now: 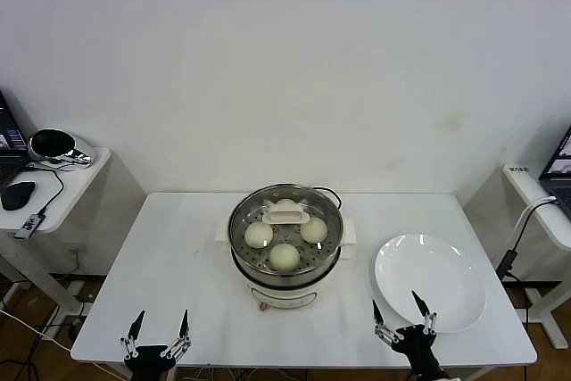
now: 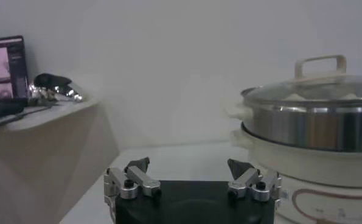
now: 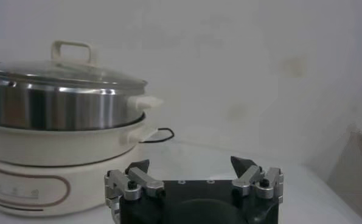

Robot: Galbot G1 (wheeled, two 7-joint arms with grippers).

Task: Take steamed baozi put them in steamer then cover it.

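- Where the head view looks down on the white table, the steamer stands at its middle with the cover seated on the pot's rim, cream handle on top
- Through the glass, three steamed baozi show clearly on the perforated tray, and a fourth is mostly hidden under the handle
- To the steamer's right lies a flat white plate, bare, near the table's front right corner
- At the front left edge of the table the left gripper hovers with its fingers spread wide, holding nothing, well apart from the steamer
- At the front right edge the right gripper sits just in front of the plate, fingers likewise parted and empty
- From the left wrist view, the left gripper shows both fingertips apart with only table between them; the steamer rises beyond, the cover closed on it
- A side desk with a laptop stands off by the wall
- From the right wrist view, the right gripper is open and empty; the steamer with its cover stands close by, a black cord trailing behind it
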